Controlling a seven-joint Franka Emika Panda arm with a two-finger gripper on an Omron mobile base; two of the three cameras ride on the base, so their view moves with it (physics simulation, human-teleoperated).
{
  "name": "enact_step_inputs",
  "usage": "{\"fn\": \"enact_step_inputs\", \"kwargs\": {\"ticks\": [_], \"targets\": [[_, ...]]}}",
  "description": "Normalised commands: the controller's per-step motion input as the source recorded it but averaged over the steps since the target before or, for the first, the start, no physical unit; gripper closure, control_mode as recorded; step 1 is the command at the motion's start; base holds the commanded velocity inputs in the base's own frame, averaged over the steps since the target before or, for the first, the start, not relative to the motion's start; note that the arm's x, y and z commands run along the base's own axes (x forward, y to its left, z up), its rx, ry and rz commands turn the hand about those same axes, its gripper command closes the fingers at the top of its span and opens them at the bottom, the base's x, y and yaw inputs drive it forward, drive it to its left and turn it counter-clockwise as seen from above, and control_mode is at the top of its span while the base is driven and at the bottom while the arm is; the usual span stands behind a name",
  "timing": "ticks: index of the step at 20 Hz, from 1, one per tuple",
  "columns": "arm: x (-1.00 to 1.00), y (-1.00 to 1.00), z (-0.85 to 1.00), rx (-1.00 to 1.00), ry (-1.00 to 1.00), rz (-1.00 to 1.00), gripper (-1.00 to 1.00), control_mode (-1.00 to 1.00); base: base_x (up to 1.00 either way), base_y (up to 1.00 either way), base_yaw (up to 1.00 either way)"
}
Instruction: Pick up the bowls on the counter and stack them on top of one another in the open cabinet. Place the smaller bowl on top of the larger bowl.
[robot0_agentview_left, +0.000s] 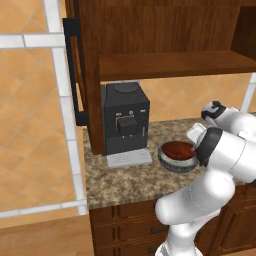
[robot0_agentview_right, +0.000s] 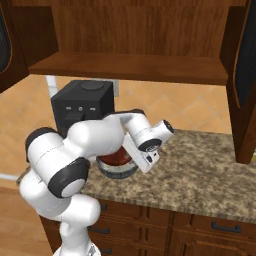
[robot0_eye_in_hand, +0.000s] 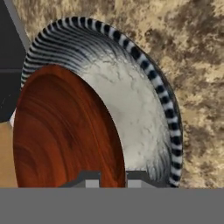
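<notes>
Hand view: gripper (robot0_eye_in_hand: 112, 177) is holding the smaller bowl (robot0_eye_in_hand: 65, 131), which is being lowered into the larger bowl (robot0_eye_in_hand: 144, 109) on the surface (robot0_eye_in_hand: 192, 52); fingertips look narrowly set, the smaller bowl's rim held between them, so I'm reading this as the placing after a pick. Next move is calling for lowering the held smaller bowl into the larger bowl. Coffee machine (robot0_agentview_left: 125, 117) is standing at 9 o'clock of the bowls, tiled wall behind.

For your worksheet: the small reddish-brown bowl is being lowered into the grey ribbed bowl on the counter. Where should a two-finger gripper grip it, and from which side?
Probably the reddish-brown bowl by its thin rim, from above, one finger inside and one outside. It is being lowered into the grey ribbed bowl, so its lower wall is covered.
</notes>
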Motion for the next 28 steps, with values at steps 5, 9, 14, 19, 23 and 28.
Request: {"fn": "enact_step_inputs", "kwargs": {"ticks": [5,9,14,19,23,28], "targets": [[0.18,0.0,-0.31,-0.01,0.0,-0.01,1.0,-1.0,0.0,0.0,0.0],[0.18,0.0,-0.28,-0.01,0.0,0.0,1.0,-1.0,0.0,0.0,0.0],[0.12,0.02,-0.1,0.0,0.0,-0.01,-1.0,-1.0,0.0,0.0,0.0],[0.0,0.02,0.07,0.0,-0.05,0.0,-1.0,-1.0,0.0,0.0,0.0],[0.0,0.06,0.31,-0.01,-0.05,0.0,-1.0,-1.0,0.0,0.0,0.0],[0.0,0.2,0.64,-0.09,-0.06,0.0,-1.0,-1.0,0.0,0.0,0.0]]}}
